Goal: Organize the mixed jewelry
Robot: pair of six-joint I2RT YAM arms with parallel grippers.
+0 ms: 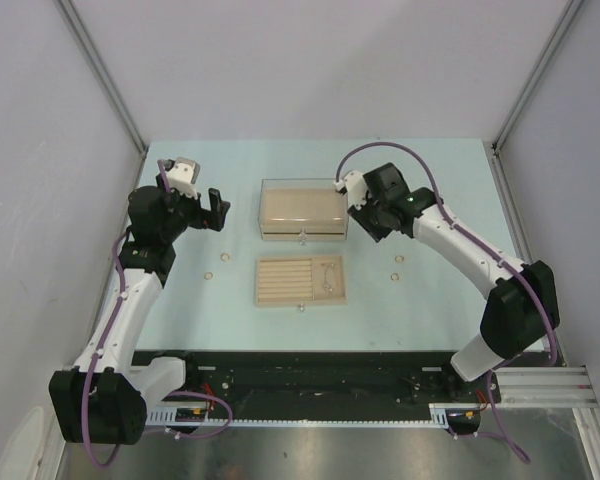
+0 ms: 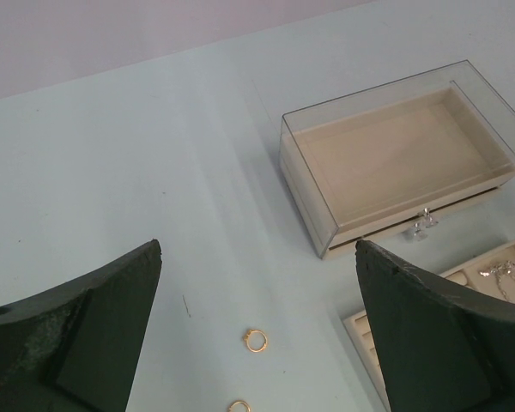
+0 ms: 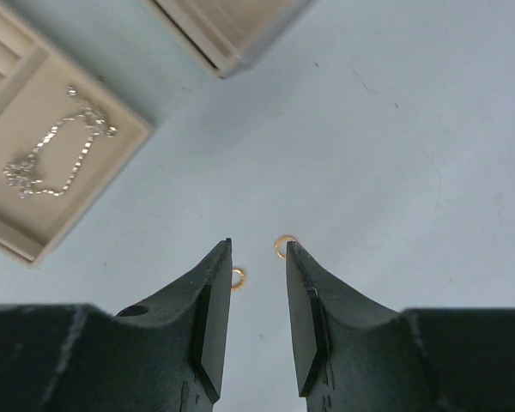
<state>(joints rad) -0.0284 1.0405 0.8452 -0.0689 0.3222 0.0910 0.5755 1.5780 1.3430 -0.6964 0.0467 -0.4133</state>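
Two small gold rings point(image 2: 256, 341) point(image 2: 239, 405) lie on the pale blue table left of the beige slotted tray point(image 1: 285, 283). Above them hangs my left gripper point(image 2: 257, 249), wide open with nothing in it. Two more gold rings point(image 3: 281, 246) point(image 3: 238, 277) lie right of the tray, just past the tips of my right gripper point(image 3: 258, 245). That gripper is partly open with nothing between its fingers, and one finger partly hides each ring. A thin silvery chain point(image 3: 58, 154) rests in the tray's right compartment. In the top view the left gripper point(image 1: 216, 209) and right gripper point(image 1: 363, 217) flank the box.
A clear-lidded beige box point(image 1: 302, 208) with a small knob stands behind the tray, between the two grippers. White walls enclose the table on three sides. A black rail runs along the near edge by the arm bases.
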